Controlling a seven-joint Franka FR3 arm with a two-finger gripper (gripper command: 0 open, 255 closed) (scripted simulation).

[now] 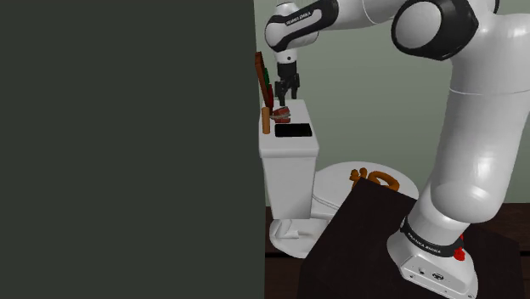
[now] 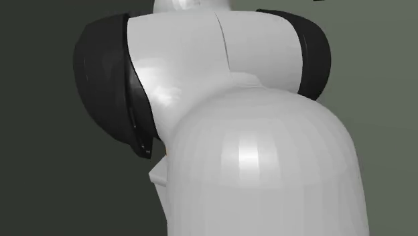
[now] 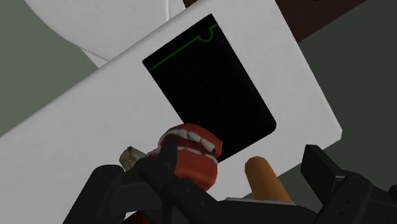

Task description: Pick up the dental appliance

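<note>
While the tool (image 1: 284,93) is held open above the toilet tank lid (image 1: 302,110), the red-and-white dentures (image 3: 191,156) are seen lying on that lid, just beside one finger and a black slab (image 3: 210,95).

We see a bathroom corner. A dark grey-green wall (image 1: 127,144) fills the shoulder view's left half, its edge running straight down. Beyond that edge, a paler grey-green wall (image 1: 374,102) stands behind a white toilet (image 1: 289,183) with a boxy tank and a closed round lid (image 1: 335,180). The toilet's base rests on a dark brown floor (image 1: 284,276). From above, we see the tank's flat white top (image 3: 95,114). The light is soft and even.
</note>
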